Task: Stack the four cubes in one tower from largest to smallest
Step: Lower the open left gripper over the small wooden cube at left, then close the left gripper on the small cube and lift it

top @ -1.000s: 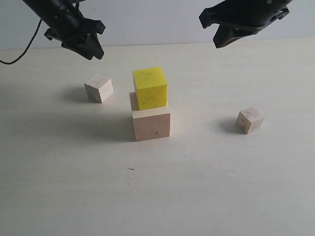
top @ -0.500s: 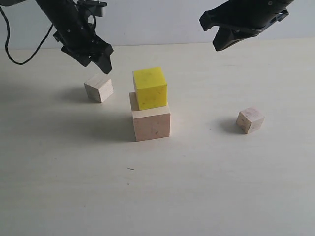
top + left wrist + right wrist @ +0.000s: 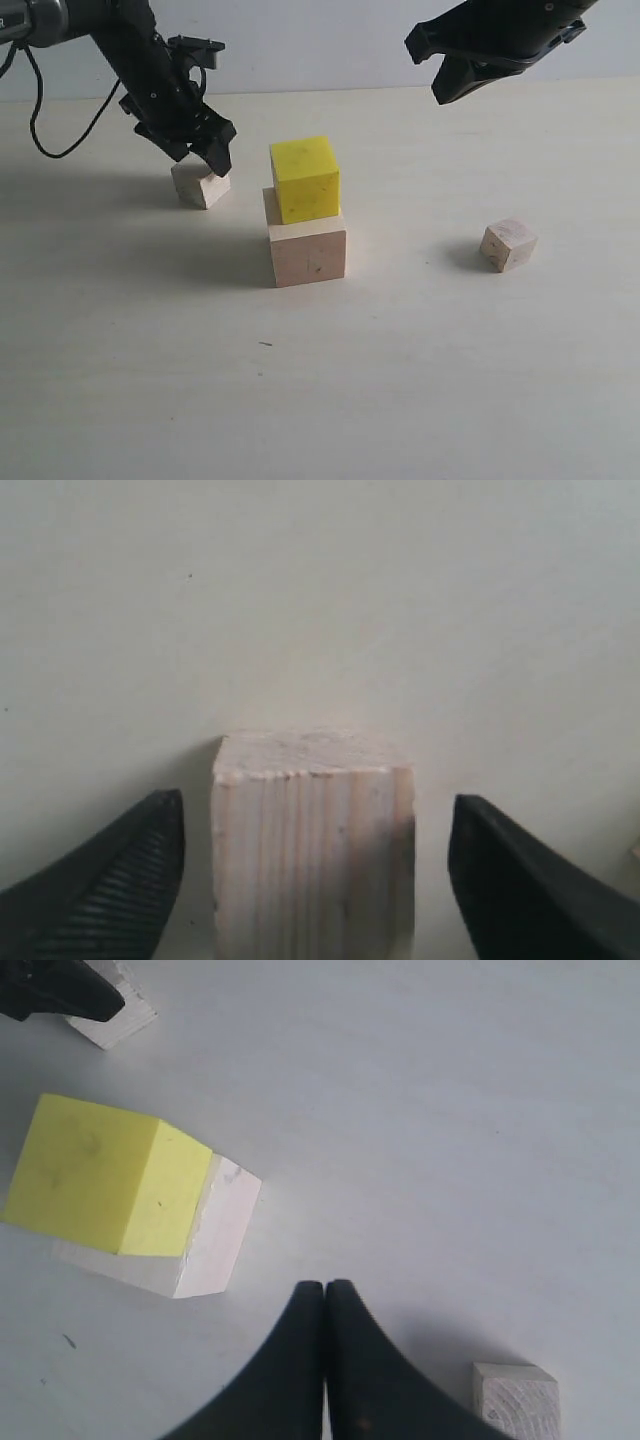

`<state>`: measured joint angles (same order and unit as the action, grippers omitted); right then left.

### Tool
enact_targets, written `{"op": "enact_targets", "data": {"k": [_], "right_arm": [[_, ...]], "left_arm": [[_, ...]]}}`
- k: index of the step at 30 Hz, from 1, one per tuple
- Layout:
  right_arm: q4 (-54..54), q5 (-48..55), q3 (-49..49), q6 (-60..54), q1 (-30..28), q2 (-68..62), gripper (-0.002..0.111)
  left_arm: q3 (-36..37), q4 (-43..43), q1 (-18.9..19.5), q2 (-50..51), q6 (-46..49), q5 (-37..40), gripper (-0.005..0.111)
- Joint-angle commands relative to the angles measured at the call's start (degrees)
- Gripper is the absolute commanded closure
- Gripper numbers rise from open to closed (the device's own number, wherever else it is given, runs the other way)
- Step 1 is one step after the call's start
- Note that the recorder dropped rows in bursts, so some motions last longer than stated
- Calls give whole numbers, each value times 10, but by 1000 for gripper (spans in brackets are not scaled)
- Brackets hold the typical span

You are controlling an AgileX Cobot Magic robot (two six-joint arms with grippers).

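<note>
1. The left gripper (image 3: 200,158) is released. Its jaws stand wide and low, one on each side of the left small cube (image 3: 201,187).
2. The left wrist view shows a clear gap between each ribbed finger (image 3: 110,880) and the cube's side faces. Nothing is grasped, and the cube rests on the surface (image 3: 400,380).
3. That pale wood cube sits on the left half of the surface, toward the far edge. It is near the two stacked cubes but apart from them.
4. The large cube (image 3: 308,255), also pale wood, stands around the middle of the surface, with the yellow cube (image 3: 305,178) resting on top of it.
5. The yellow cube is not centred. In the exterior view a narrow strip of the large cube's top shows bare along its left side. The right wrist view also shows a bare strip of pale wood beside the yellow.
6. The right small cube (image 3: 508,244) lies on the right half of the surface, well apart from the stacked pair. It is turned so that a vertical edge faces the exterior camera, and its end grain shows in the right wrist view.
7. The right gripper (image 3: 447,92) is clenched, its two fingers (image 3: 290,1360) pressed together with nothing between them. It hangs in the air over the far right part of the surface, clear of every cube.
</note>
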<state>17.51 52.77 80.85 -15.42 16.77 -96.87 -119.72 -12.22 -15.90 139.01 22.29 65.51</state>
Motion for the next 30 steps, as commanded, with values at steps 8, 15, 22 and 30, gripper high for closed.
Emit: {"op": "enact_targets", "data": {"k": [8,15,22,30], "right_arm": [[5,1,1,-7,1,0,108],[-24,-1,1,-5,-3,12,108],[3,-67,-86,4,-75,69,108],[119,-140,-187,-85,-86,68,108]], "left_arm": [[0,-16,-2,17,-4,-5,79],[1,-32,1,-57,10,42,107],[174,-232,14,-236,132,-25,107],[346,-538,15,-342,480,20,107]]}}
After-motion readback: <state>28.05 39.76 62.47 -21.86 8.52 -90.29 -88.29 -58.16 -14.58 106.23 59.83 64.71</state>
